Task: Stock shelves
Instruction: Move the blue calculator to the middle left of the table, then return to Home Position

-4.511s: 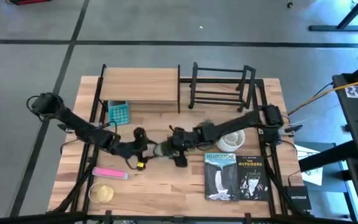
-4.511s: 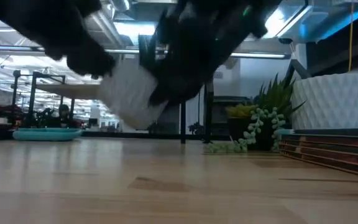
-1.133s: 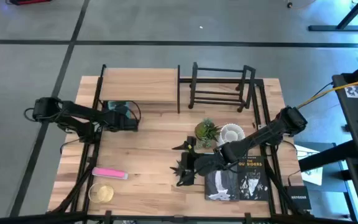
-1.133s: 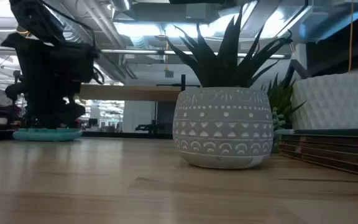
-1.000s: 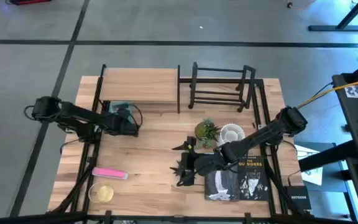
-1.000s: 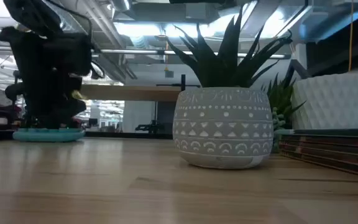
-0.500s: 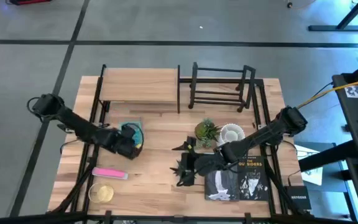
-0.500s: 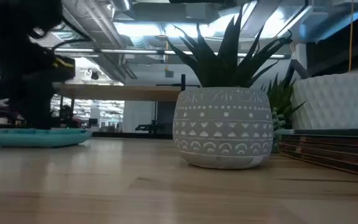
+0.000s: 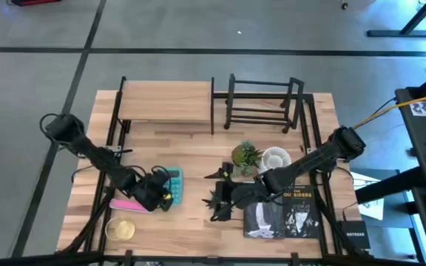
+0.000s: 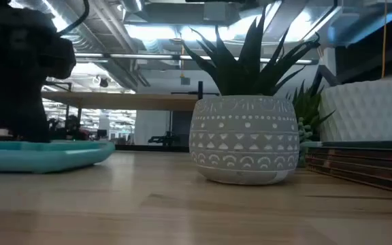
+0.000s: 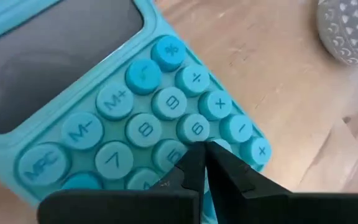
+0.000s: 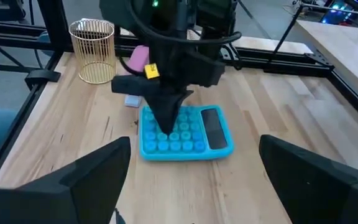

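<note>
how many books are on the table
At least 2, side by side, flat on the table's front right: one book partly under the right arm, the other book to its right. More seem hidden underneath.

Even overhead light, soft shadows. In the low view, bright ceiling strips glare and the near teal calculator blurs; left wrist view is soft.
</note>
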You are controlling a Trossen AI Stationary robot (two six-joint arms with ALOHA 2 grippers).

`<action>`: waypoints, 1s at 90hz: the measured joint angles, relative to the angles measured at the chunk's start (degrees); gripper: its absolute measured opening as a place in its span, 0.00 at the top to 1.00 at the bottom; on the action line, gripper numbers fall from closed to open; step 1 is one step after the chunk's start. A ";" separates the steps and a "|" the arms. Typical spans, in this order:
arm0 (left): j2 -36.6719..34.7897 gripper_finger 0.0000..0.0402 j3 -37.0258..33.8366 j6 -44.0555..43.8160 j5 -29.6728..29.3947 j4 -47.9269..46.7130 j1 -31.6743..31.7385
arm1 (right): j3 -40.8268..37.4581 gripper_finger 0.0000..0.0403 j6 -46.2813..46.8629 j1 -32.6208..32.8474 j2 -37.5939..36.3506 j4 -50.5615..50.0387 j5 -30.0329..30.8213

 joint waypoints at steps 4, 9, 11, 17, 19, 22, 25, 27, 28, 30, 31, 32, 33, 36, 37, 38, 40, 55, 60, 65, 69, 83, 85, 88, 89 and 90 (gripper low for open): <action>0.05 1.00 -0.04 1.24 -0.61 1.66 0.04 | 0.01 0.15 -0.24 0.00 0.00 -0.03 0.01; -0.37 1.00 -0.01 3.08 -1.44 3.55 0.11 | 0.01 0.15 -0.82 0.02 0.00 -0.02 0.01; -0.67 1.00 0.09 4.06 -1.66 3.98 0.15 | 0.02 0.15 -1.09 0.02 0.00 -0.02 0.00; -1.98 1.00 1.02 6.42 -2.54 4.64 0.13 | 0.02 0.15 -1.51 0.09 0.00 -0.06 0.02; -2.43 1.00 1.34 7.44 -2.76 4.68 0.12 | 0.00 0.15 -1.69 0.09 0.00 -0.10 0.00; -3.26 1.00 1.73 8.90 -3.20 4.58 0.07 | 0.02 0.15 -1.99 0.09 -0.02 -0.24 0.02; -4.13 1.00 2.08 10.44 -3.62 4.37 0.02 | 0.01 0.15 -2.44 0.10 -0.07 -0.47 0.00; -4.74 1.00 2.38 11.36 -3.96 4.29 0.02 | 0.00 0.15 -2.66 0.22 -0.11 -0.78 0.02; -5.07 1.00 2.52 11.96 -4.08 4.29 0.00 | 0.01 0.15 -2.72 0.36 -0.19 -1.03 0.02; -5.88 1.00 2.81 13.11 -4.58 4.44 -0.20 | 0.00 0.15 -2.81 0.53 -0.41 -1.61 0.11; -6.25 1.00 2.95 13.60 -4.87 4.42 -0.31 | 0.00 0.15 -2.91 0.61 -0.51 -1.88 0.23; -6.65 1.00 3.07 14.14 -5.26 4.43 -0.41 | 0.00 0.15 -3.05 0.69 -0.63 -2.14 0.38; -7.07 1.00 3.18 14.68 -5.71 4.44 -0.53 | -0.01 0.15 -3.14 0.79 -0.75 -2.32 0.59; -8.46 1.00 3.48 16.17 -7.40 4.40 -0.98 | -0.02 0.15 -3.40 1.11 -1.19 -2.53 1.43; -8.95 1.00 3.54 16.46 -8.00 4.45 -1.16 | -0.02 0.15 -3.55 1.30 -1.42 -2.60 1.84; -9.45 1.00 3.61 16.79 -8.58 4.46 -1.37 | -0.02 0.15 -3.72 1.48 -1.69 -2.73 2.34; -10.56 1.00 3.69 17.49 -9.67 4.48 -1.80 | -0.02 0.15 -4.03 1.94 -2.23 -3.19 3.64; -19.49 1.00 3.70 24.68 -16.68 3.87 -5.08 | 0.00 0.15 -3.57 6.26 -6.76 -11.69 16.91; -22.34 1.00 3.70 27.79 -18.83 3.83 -6.38 | 0.00 0.15 -2.49 7.48 -8.73 -15.92 15.61; -25.20 1.00 3.70 30.90 -20.69 3.51 -7.60 | 0.00 0.15 -1.09 8.33 -10.88 -19.82 11.53; -27.64 1.00 3.70 33.06 -22.21 2.91 -8.54 | 0.00 0.15 0.27 9.09 -12.39 -23.42 9.20; -36.15 1.00 3.70 34.14 -26.24 -5.01 -10.84 | -0.02 0.16 7.28 10.76 -17.83 -38.61 10.66; -37.20 1.00 3.70 33.79 -27.01 -6.49 -11.13 | -0.02 0.17 8.51 10.69 -18.82 -40.63 11.29; -38.74 1.00 3.70 33.06 -28.17 -8.79 -11.57 | -0.09 0.18 10.11 10.58 -20.37 -43.32 11.79; -39.23 1.00 3.70 32.64 -28.48 -9.57 -11.71 | -0.26 0.19 10.63 10.56 -20.91 -43.99 11.99; -39.77 1.00 3.70 32.49 -28.86 -10.40 -11.86 | -0.48 0.19 10.96 10.56 -21.48 -44.53 12.07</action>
